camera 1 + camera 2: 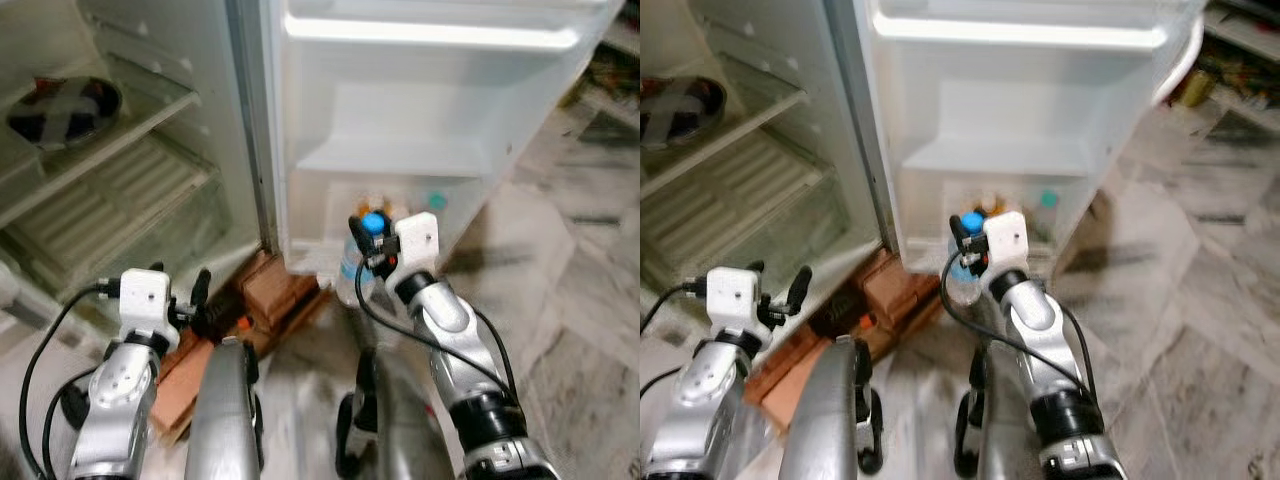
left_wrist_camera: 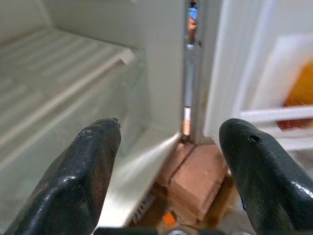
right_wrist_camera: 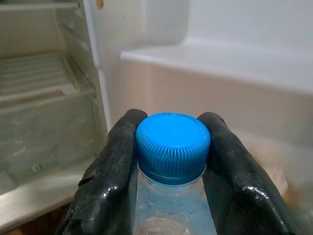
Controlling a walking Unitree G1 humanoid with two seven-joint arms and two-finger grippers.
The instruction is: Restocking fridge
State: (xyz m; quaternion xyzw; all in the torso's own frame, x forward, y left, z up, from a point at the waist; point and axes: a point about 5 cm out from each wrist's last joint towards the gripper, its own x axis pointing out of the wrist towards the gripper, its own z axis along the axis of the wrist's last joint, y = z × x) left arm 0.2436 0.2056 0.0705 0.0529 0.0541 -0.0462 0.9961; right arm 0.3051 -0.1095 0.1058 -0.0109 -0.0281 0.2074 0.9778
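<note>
A: The right gripper point(image 3: 171, 161) is clamping a bottle point(image 3: 172, 205) just under its blue cap point(image 3: 172, 145), one black finger pressing on each side of the neck.

B: And where is that bottle sitting against the fridge point(image 1: 150, 150)?

A: It is hanging upright in front of the open door point(image 1: 440, 110), right at the door's lowest bin point(image 1: 400, 215), where a few other small items are showing, too blurred to name. The silver right arm point(image 1: 450, 330) is reaching up toward the door from below.

B: The left side?

A: The left gripper point(image 2: 168, 161) is holding its fingers point(image 2: 88, 166) wide apart with nothing between them. It is hovering low, near the foot of the fridge, pointing at the corner where the cabinet is meeting the door hinge.

B: What is under the fridge there?

A: Bricks point(image 1: 275, 290) are lying under that corner, reddish-brown, stacked on the marble floor point(image 1: 570, 300).

B: Inside the fridge?

A: A dark round dish point(image 1: 65, 110) is resting on an upper shelf, well above the left gripper. The ribbed crisper cover point(image 1: 130, 190) is lying below that shelf.
</note>
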